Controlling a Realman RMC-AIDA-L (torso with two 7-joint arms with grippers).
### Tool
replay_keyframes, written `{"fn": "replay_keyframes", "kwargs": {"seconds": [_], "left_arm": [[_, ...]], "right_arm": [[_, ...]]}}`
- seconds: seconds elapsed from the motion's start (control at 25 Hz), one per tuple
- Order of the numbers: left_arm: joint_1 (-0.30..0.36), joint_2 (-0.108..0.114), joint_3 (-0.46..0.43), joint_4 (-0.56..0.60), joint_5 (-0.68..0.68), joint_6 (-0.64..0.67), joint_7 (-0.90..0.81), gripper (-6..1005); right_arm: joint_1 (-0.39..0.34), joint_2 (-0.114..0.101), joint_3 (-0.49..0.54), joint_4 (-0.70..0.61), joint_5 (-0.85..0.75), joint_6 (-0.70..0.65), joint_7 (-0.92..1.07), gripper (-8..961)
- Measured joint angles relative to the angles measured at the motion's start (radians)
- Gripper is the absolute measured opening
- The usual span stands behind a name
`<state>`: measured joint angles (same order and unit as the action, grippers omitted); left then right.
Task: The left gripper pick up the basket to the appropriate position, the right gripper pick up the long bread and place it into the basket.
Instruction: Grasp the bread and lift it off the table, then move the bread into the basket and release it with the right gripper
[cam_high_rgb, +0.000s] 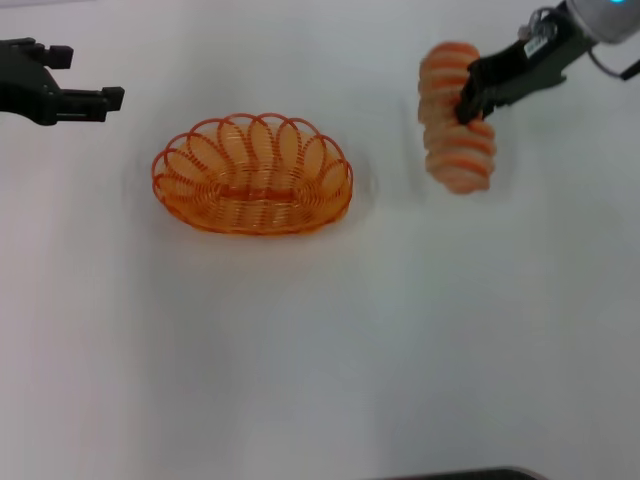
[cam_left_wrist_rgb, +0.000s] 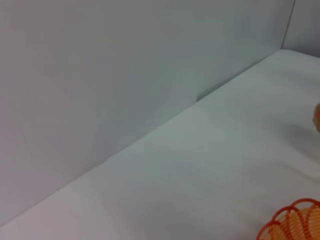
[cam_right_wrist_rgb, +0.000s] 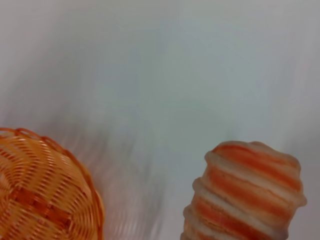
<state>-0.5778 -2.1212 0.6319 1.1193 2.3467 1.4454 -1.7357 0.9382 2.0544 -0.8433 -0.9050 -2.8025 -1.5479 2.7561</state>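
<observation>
The orange wire basket (cam_high_rgb: 252, 175) stands empty on the white table, left of centre. Its rim shows in the left wrist view (cam_left_wrist_rgb: 295, 222) and the right wrist view (cam_right_wrist_rgb: 45, 195). My right gripper (cam_high_rgb: 470, 105) is shut on the long bread (cam_high_rgb: 455, 125), gripping its middle, to the right of the basket. The ribbed loaf fills the corner of the right wrist view (cam_right_wrist_rgb: 245, 195). My left gripper (cam_high_rgb: 105, 98) is at the far left, away from the basket, holding nothing.
The white table (cam_high_rgb: 320, 340) spreads around the basket. A grey wall (cam_left_wrist_rgb: 100, 75) stands behind the table. A dark edge (cam_high_rgb: 460, 474) shows at the near side.
</observation>
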Motion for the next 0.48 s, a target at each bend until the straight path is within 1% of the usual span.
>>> {"fn": "replay_keyframes", "kwargs": {"seconds": [0.04,0.08,0.12,0.24,0.36,0.4,0.48], "left_arm": [[0.000,0.001,0.000,-0.002,-0.004,0.000,0.000,864],[0.000,0.001,0.000,-0.003,-0.007,0.000,0.000,865],[0.001,0.002,0.000,-0.004,-0.011,0.000,0.000,865],[0.004,0.002,0.000,-0.006,-0.026,0.000,-0.001,865],[0.012,0.002,-0.002,-0.007,-0.042,-0.001,-0.001,865],[0.013,0.002,-0.005,-0.007,-0.046,0.000,-0.001,865],[0.015,0.003,-0.010,-0.007,-0.055,0.004,-0.001,865]], "right_arm": [[0.010,-0.006,0.000,-0.007,0.000,-0.007,-0.029,151],[0.032,-0.021,-0.002,-0.020,0.001,-0.023,-0.086,151],[0.032,-0.021,-0.002,-0.020,0.001,-0.023,-0.086,150],[0.071,-0.043,-0.008,-0.027,0.002,-0.043,-0.171,146],[0.116,-0.050,-0.013,-0.028,0.003,-0.080,-0.282,138],[0.129,-0.048,-0.016,-0.029,0.003,-0.094,-0.317,134],[0.157,-0.039,-0.022,-0.029,0.004,-0.134,-0.393,134]]}}
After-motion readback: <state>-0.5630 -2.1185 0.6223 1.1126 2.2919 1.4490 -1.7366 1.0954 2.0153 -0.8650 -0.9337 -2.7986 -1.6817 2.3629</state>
